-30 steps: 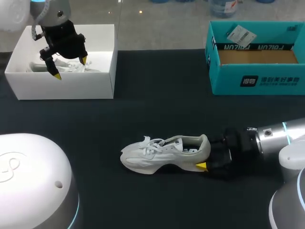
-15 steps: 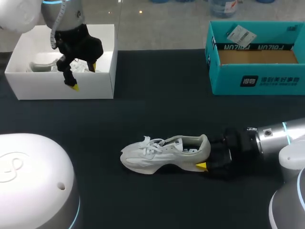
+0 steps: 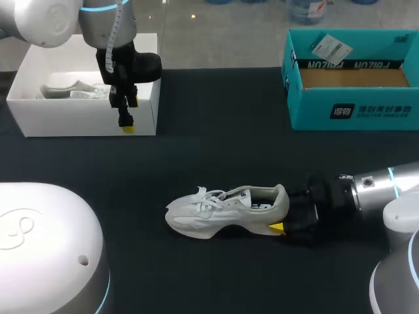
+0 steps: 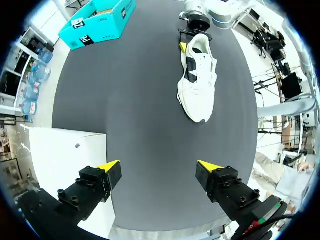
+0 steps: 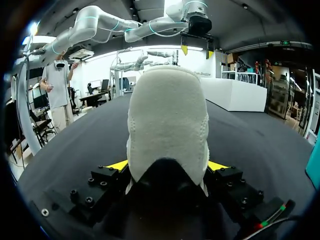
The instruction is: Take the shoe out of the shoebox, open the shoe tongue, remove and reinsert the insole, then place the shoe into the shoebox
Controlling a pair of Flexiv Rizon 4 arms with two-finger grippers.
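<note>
The shoe (image 3: 222, 208) sits heel-first, gripped between the right jaws.

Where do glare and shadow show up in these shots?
Head view: the white box glares; the shoe throws shadow under its arch on the table. Left wrist view: the box beside the left claw is washed out. Right wrist view: the shoe's heel is dark low down, at the right claw.

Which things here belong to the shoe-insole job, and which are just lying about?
Job: white lace-up sneaker, heel clamped in right gripper; open left gripper; white open-top box beside it.
Lying about: teal cardboard box, untouched, looks empty (could equally be the shoebox); pale shoe-like item inside the white box.
</note>
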